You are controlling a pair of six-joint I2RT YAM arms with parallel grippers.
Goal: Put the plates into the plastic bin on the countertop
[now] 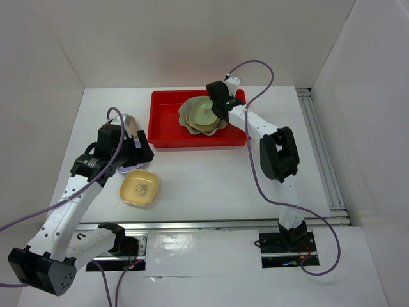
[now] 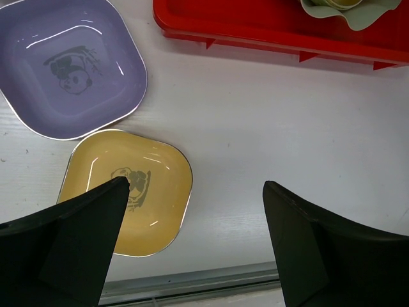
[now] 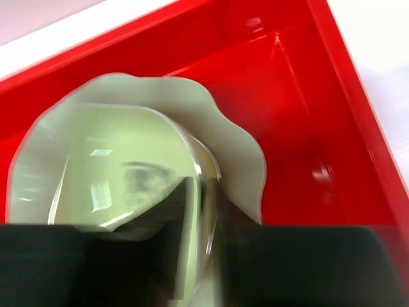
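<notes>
White countertop (image 1: 211, 179); left jaws wide near yellow dish (image 2: 156, 176); right jaws astride green dish's (image 3: 108, 166) rim, grip unclear.

Right wrist view was smeared by motion blur. Print on small green dish (image 3: 108, 173) could not be made out. Scalloped dish (image 3: 239, 153) was largely covered by green dish. Right gripper (image 3: 203, 198) was cut off by lower edge; grip on dish rim could not be determined. Red bin (image 3: 307, 128) was cropped by frame edges.

Left wrist view: lavender dish (image 2: 70, 70) was clipped at left and top edges. Corner of yellow dish (image 2: 153, 185) was hidden behind finger of left gripper (image 2: 197, 184).

Top view: lavender dish was mostly concealed beneath left arm.
</notes>
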